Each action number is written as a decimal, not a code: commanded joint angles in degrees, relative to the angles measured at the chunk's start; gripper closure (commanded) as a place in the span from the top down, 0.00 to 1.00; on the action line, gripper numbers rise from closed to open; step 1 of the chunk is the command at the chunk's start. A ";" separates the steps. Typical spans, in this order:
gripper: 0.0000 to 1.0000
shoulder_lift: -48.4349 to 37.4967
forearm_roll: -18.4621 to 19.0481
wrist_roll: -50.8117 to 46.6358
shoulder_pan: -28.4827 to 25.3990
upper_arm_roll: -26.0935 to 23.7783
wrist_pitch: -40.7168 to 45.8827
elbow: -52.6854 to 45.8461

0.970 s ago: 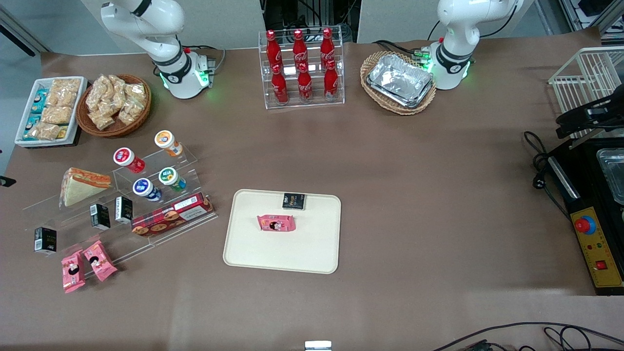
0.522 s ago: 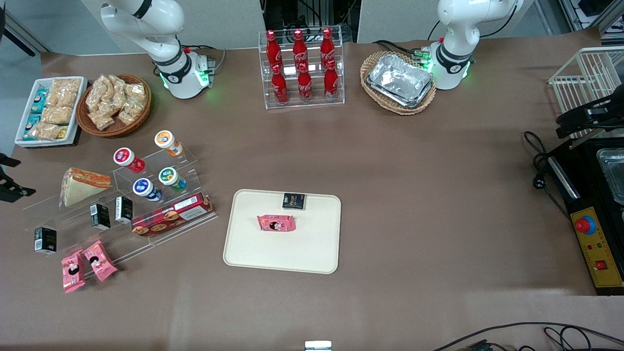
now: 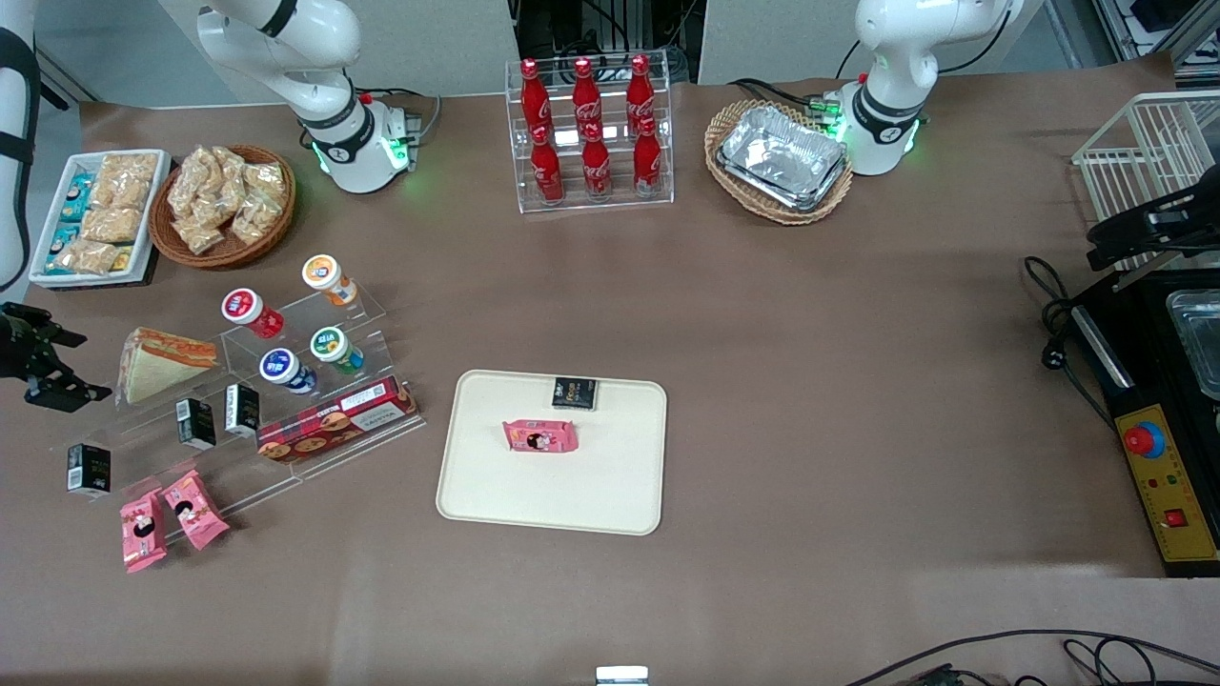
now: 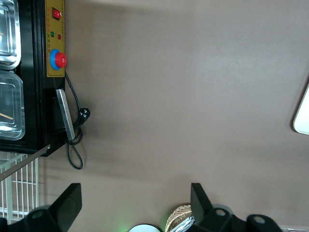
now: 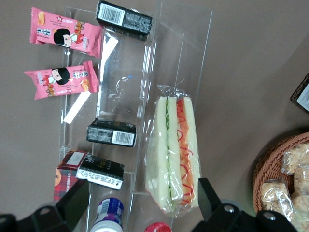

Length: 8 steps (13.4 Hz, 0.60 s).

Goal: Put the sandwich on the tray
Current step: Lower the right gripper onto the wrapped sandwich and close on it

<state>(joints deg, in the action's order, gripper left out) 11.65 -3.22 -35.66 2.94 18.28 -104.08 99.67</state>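
The gripper (image 3: 59,367) of the working arm hangs at the working arm's end of the table, close to the table's edge and just beside the sandwich (image 3: 164,363), not touching it. Its two dark fingers (image 3: 71,391) stand apart, spread wide with nothing between them; in the right wrist view the gripper (image 5: 144,200) has its two finger bases to either side of the sandwich (image 5: 174,153).

The sandwich, a pale wedge with a red-orange filling edge in clear wrap, lies on the upper step of a clear acrylic stand (image 3: 238,400). On the same stand rest small black cartons (image 3: 195,422), a long red biscuit box (image 3: 335,420), and round-capped cups (image 3: 329,276). Two pink snack packets (image 3: 172,516) lie at the stand's edge nearest the front camera.

The cream tray (image 3: 610,495) sits near the middle of the table, well apart from the sandwich, toward the table's front edge. It carries one pink packet (image 3: 540,436) near its centre and one black carton (image 3: 574,393) at its rim farthest from the front camera.
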 commanded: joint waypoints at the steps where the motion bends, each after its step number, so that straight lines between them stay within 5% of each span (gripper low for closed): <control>1: 1.00 -0.75 -0.91 1.55 0.31 0.09 -5.50 4.99; 8: 1.00 -4.53 -3.72 4.37 0.05 2.11 -11.39 14.92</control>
<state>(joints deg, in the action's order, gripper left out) 10.83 -5.63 -32.61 2.98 19.92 -111.00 108.45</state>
